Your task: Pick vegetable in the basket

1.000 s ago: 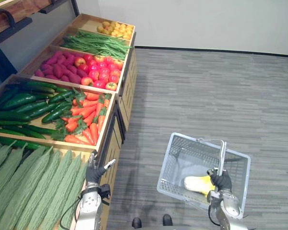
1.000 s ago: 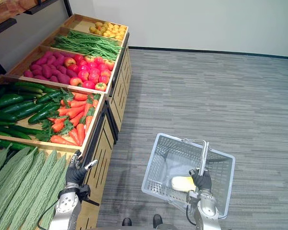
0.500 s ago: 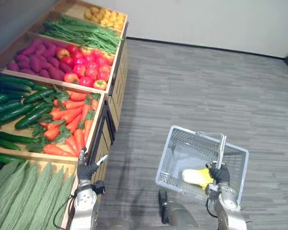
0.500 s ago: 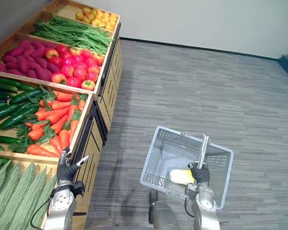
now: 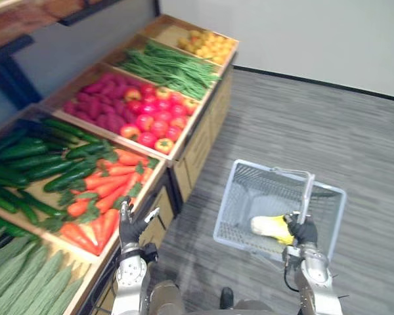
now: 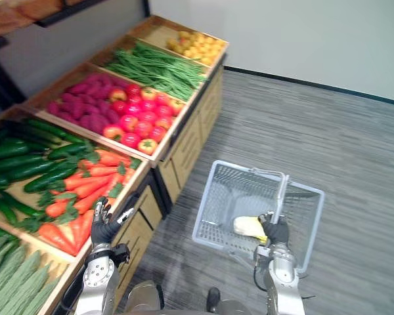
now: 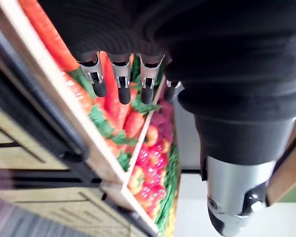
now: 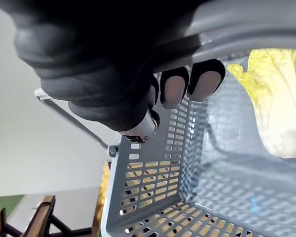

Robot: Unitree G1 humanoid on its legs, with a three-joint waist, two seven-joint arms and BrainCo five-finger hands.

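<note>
Your left hand point(image 5: 130, 226), at 7 o'clock, hovers with fingers straight and spread, just beside the front edge of the carrots point(image 5: 108, 187). Your right hand point(image 5: 305, 231), at 5 o'clock, is curled round the handle point(image 5: 306, 197) of the grey basket point(image 5: 240, 203), which holds 1 pale yellow cabbage point(image 5: 270, 226). Green beans point(image 5: 171, 65) lie toward 12 o'clock.

The cabbage point(image 5: 269, 227) lies in the basket point(image 5: 240, 197), to the right of the produce stand point(image 5: 196, 136).
</note>
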